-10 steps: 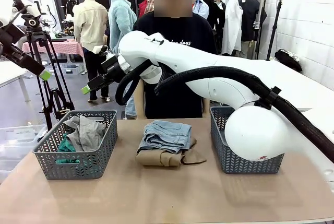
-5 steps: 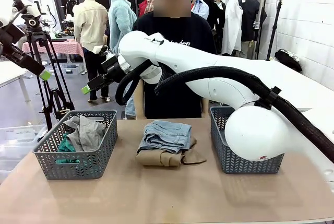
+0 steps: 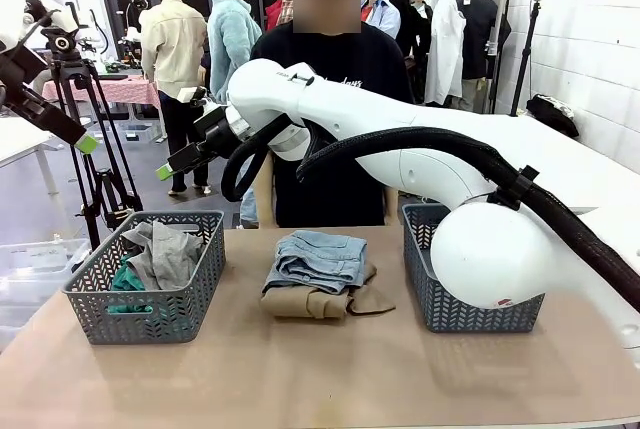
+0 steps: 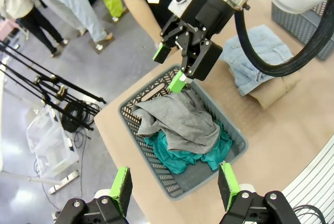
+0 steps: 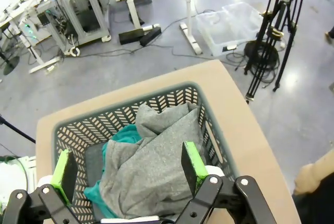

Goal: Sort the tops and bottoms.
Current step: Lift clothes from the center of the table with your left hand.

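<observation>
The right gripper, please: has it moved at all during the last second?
No. In the front view the right gripper stays open at the same spot above the far rim of the left basket.

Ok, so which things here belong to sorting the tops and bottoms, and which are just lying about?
Job: grey top and teal top in the left basket; denim bottoms stacked on the tan bottoms, mid-table; right basket.
Lying about: tripod, clear plastic bin on the floor.
</observation>
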{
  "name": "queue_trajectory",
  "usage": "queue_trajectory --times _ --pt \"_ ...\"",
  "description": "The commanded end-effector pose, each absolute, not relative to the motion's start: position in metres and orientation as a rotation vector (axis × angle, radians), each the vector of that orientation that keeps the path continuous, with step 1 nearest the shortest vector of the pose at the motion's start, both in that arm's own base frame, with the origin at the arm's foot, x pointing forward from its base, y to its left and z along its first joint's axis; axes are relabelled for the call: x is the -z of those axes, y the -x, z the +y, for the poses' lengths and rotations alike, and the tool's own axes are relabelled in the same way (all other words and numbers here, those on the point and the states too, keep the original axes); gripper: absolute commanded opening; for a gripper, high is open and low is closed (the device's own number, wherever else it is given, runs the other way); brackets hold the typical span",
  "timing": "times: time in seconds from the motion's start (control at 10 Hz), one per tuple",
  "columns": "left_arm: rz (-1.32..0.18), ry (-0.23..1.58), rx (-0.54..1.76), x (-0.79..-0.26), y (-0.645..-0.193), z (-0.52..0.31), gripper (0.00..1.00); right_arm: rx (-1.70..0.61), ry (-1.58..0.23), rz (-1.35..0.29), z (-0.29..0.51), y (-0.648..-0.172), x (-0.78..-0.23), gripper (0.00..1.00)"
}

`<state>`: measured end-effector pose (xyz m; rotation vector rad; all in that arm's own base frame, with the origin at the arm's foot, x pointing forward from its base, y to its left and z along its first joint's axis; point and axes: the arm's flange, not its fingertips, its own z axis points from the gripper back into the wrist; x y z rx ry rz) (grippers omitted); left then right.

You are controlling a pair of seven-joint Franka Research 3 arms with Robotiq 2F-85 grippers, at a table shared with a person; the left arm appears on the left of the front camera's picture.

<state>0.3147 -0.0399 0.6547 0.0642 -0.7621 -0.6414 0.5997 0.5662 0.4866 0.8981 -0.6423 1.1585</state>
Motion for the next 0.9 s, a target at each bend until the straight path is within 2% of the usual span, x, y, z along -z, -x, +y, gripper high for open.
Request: queue_trajectory --times 0.0,0.8 --pt "-0.763 -0.065 0.641 -0.6562 -0.3159 -0.0383 0.86 -1.178 -0.883 -0.641 0.5659 -0.5999 -0.4897 1.0" --pt "-0.763 -0.065 0.641 -0.6562 -0.3159 -0.0383 0.86 -1.178 -0.883 -0.641 0.5659 -0.5999 -0.4897 1.0"
